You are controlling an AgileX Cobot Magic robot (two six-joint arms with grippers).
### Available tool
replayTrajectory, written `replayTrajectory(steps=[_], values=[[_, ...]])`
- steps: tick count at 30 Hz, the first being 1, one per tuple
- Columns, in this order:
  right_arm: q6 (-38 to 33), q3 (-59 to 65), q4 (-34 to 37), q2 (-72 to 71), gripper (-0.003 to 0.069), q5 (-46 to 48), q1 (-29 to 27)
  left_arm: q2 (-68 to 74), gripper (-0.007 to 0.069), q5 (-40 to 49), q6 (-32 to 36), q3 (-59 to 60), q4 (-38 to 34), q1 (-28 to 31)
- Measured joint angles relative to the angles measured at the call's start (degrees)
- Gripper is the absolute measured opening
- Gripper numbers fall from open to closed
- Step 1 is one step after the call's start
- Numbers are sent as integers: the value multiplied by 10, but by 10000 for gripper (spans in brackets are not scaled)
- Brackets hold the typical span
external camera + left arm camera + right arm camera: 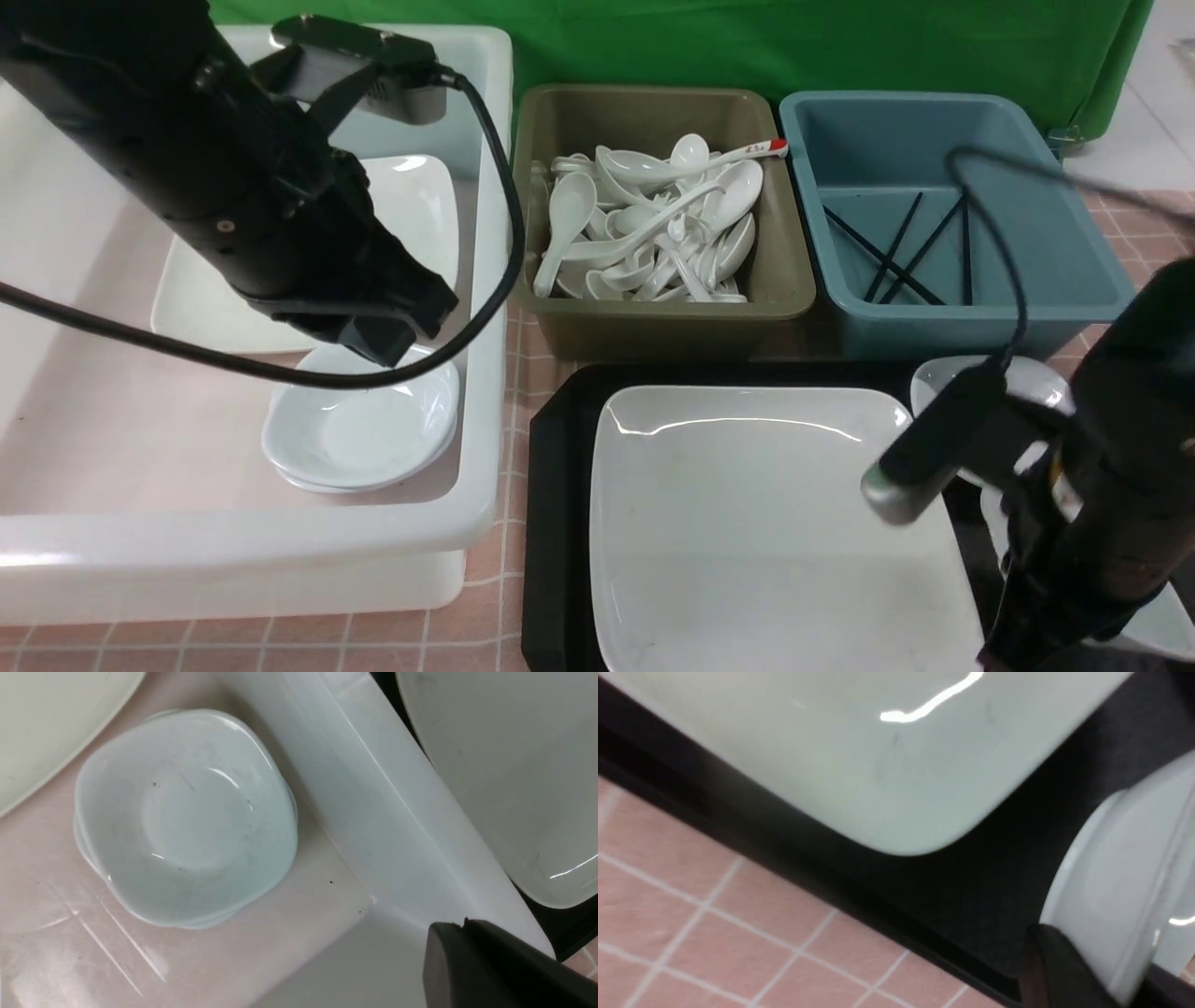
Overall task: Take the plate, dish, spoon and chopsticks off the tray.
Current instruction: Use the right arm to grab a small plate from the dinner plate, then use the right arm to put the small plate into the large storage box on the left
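Observation:
A large white square plate point(766, 532) lies on the black tray point(560, 523). A white dish point(1032, 383) sits at the tray's right side, mostly hidden behind my right arm. My right gripper point(1045, 938) is low at the tray's front right, its fingers closed on the dish's rim; the view is blurred. My left gripper point(385, 353) is shut and empty, just above stacked white dishes point(364, 434) inside the white bin point(485, 280). No spoon or chopsticks show on the tray.
The white bin also holds square plates point(411, 215). A brown bin point(653, 317) full of white spoons and a blue bin point(1074, 289) with black chopsticks stand behind the tray. Pink checked cloth covers the table.

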Motion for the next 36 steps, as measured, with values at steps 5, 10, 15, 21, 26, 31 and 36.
replayTrajectory(steps=[5,10,15,21,26,31,36], values=[[-58,-91,118,-75,76,1,0,-30,0,16,9,-43,27,21],[-194,-168,326,-82,76,-30,0,-50,0,16,15,-77,-29,148],[-312,-232,463,-29,76,-53,21,-52,0,16,30,-79,-139,309],[-373,-327,476,80,76,-88,88,-57,0,16,46,-79,-175,409],[-413,-440,478,203,76,-151,141,-60,0,16,48,-79,-178,430],[-431,-555,421,346,76,-196,162,-60,0,20,52,-61,-182,431],[-435,-622,351,447,76,-202,163,-60,0,20,57,-55,-182,431]])
